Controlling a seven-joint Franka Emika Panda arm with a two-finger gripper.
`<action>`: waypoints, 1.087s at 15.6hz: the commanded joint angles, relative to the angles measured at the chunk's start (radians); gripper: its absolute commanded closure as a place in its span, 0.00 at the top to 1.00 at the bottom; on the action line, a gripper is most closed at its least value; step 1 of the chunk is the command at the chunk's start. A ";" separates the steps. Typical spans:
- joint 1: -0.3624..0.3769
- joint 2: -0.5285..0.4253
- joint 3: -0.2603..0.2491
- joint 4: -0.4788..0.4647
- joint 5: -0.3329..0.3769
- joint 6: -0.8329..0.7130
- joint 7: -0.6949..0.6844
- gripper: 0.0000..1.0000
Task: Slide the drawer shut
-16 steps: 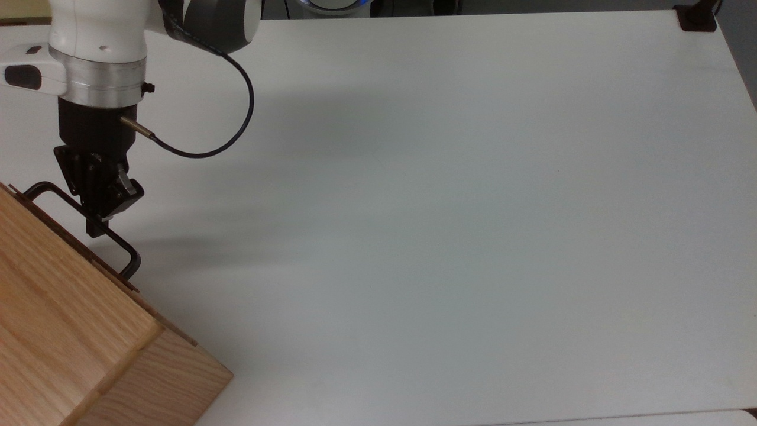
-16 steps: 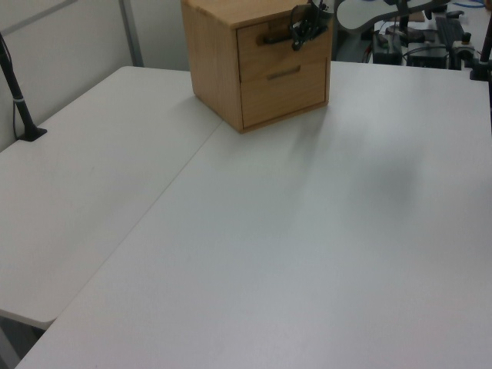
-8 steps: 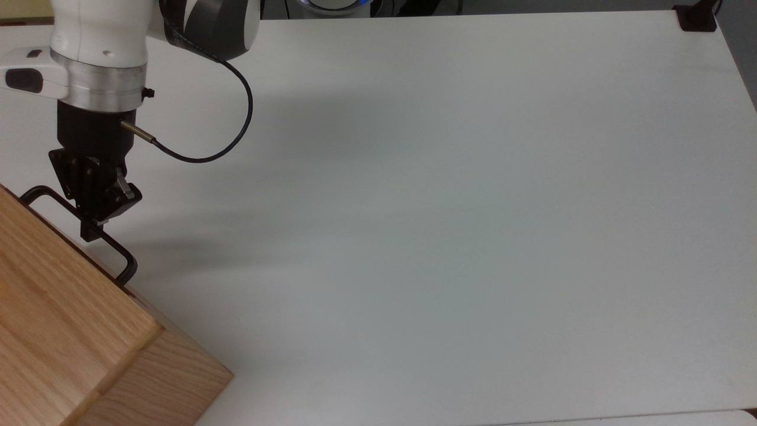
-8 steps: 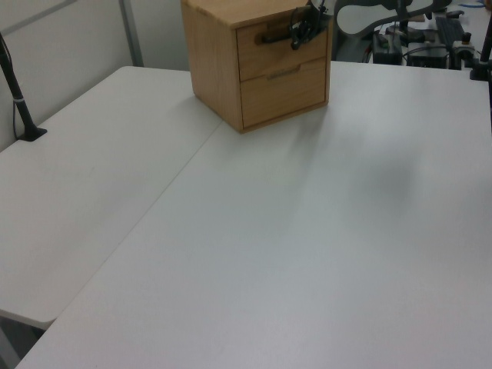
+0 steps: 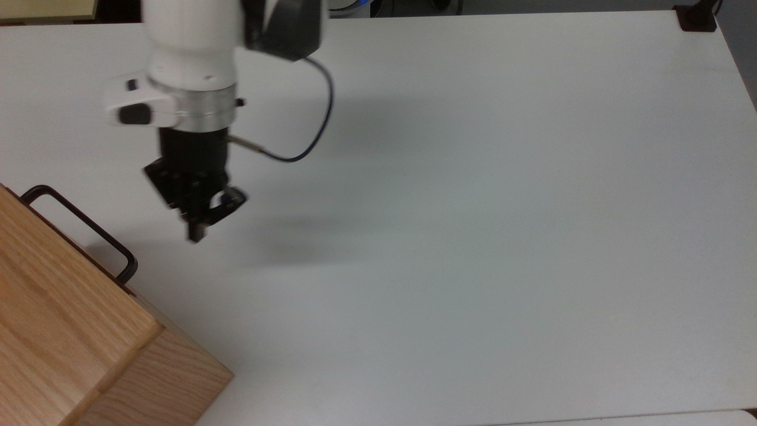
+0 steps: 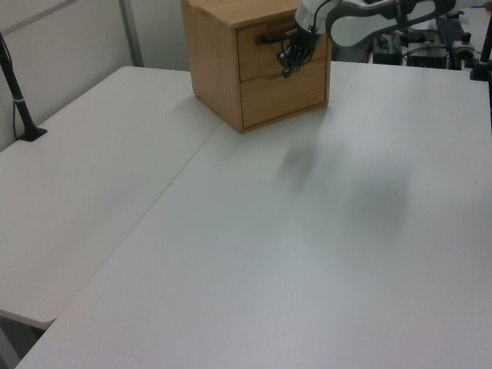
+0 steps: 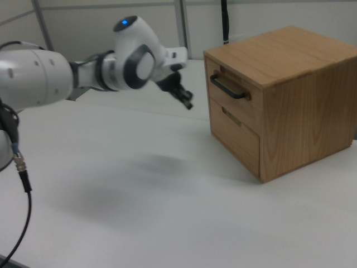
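Note:
The drawer (image 7: 241, 106) is the upper one in a light oak cabinet (image 7: 301, 95). Its front lies flush with the cabinet face. The thin black handle (image 5: 77, 228) juts out over the white table at the top view's left. My gripper (image 5: 194, 235) hangs above the table to the right of the handle in the top view, well apart from it, fingers shut with nothing held. In the left view the gripper (image 6: 286, 71) shows in front of the drawer (image 6: 265, 50). In the right view the gripper (image 7: 188, 104) hovers to the left of the handle (image 7: 227, 88).
A second, lower drawer (image 7: 234, 137) sits flush below the upper one. A black clamp (image 5: 698, 18) is at the table's far right corner in the top view. A black post (image 6: 19, 100) stands at the left view's left. A table seam (image 6: 154, 207) runs diagonally.
The drawer front slid in flush with the cabinet. My gripper then left the handle and moved right in the top view, away from the cabinet.

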 commanded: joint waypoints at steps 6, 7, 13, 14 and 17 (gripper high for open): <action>0.130 -0.341 0.041 -0.231 0.014 -0.466 -0.052 0.00; 0.136 -0.360 0.040 -0.238 0.023 -0.507 -0.073 0.00; 0.130 -0.462 0.035 -0.300 0.109 -0.635 -0.295 0.01; 0.126 -0.464 0.035 -0.293 0.109 -0.652 -0.311 0.06; 0.121 -0.472 0.020 -0.287 0.140 -0.660 -0.317 0.44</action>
